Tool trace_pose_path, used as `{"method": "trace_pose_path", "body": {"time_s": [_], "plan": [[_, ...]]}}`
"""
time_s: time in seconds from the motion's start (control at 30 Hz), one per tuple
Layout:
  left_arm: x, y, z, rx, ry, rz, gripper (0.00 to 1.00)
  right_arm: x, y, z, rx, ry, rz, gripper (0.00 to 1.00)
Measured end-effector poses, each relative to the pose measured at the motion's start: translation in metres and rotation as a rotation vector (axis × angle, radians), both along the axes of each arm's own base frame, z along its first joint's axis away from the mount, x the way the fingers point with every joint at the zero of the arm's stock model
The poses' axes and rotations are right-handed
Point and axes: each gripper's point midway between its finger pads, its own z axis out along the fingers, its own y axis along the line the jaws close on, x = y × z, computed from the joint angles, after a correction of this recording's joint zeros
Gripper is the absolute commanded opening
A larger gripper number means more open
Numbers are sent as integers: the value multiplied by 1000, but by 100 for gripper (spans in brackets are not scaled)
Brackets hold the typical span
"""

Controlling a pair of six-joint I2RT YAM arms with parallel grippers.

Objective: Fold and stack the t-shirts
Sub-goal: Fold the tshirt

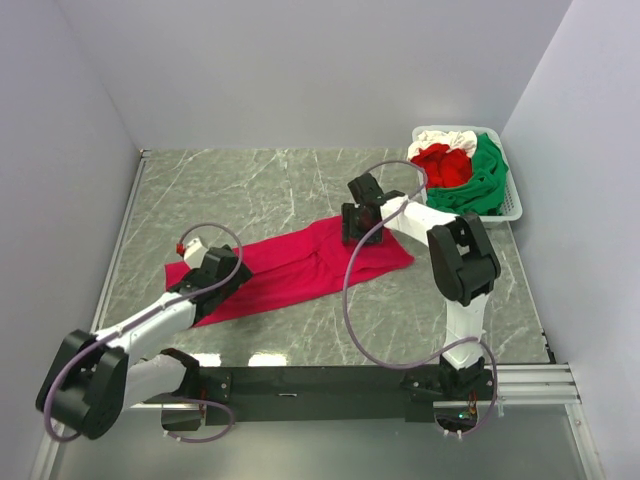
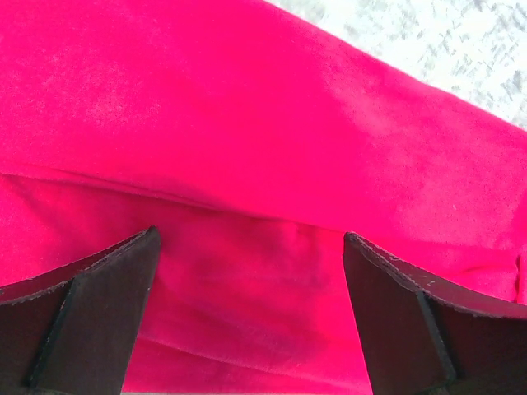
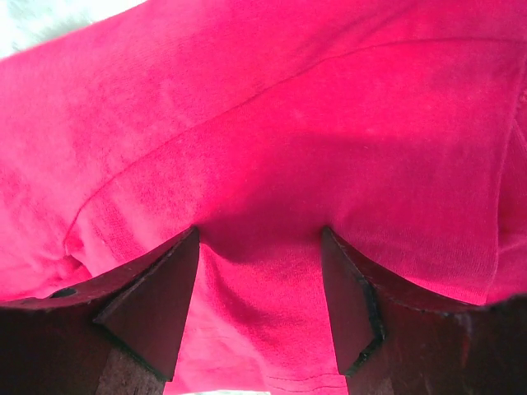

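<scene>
A large crimson-red t-shirt [image 1: 300, 265] lies spread in a long slanted band across the middle of the table. My left gripper [image 1: 222, 272] is over its left end. In the left wrist view the left gripper [image 2: 251, 239] stands wide open, with flat red cloth [image 2: 247, 123] under it and nothing pinched. My right gripper [image 1: 362, 232] is down on the shirt's far right part. In the right wrist view the right gripper [image 3: 259, 234] has its jaws apart, tips pressed into the cloth [image 3: 288, 123], and a soft ridge of fabric rises between them.
A white slotted basket [image 1: 515, 200] stands at the back right corner, holding a green shirt [image 1: 485, 180], a red one [image 1: 445, 165] and a white one [image 1: 445, 138]. Grey walls close in on three sides. Marbled tabletop [image 1: 250, 185] shows behind the shirt.
</scene>
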Motion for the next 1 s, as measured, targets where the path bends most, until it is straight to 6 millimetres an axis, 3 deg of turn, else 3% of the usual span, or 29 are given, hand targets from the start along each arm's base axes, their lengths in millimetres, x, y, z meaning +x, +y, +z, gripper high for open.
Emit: {"method": "trace_pose_path", "body": {"time_s": [0.3,0.43,0.53,0.7,0.83,0.93,1.0], "plan": [[-30,-3,5,-76,-21,13,99,36,11,5,80,11,2,68],[-33,-6,13,-88,-39,-1,99,58,10,10,89,-16,18,68],[-29,-7,22,-68,-40,-12,99,62,7,18,84,-41,24,68],[-13,-8,39,-16,-55,-17,99,55,-1,54,85,-111,21,68],[-11,-6,24,37,2,-21,99,40,-7,83,92,-168,18,68],[-14,-5,10,69,50,-31,99,22,-9,73,87,-142,21,68],[-12,-6,5,76,60,-36,99,10,-12,52,70,-89,19,68]]}}
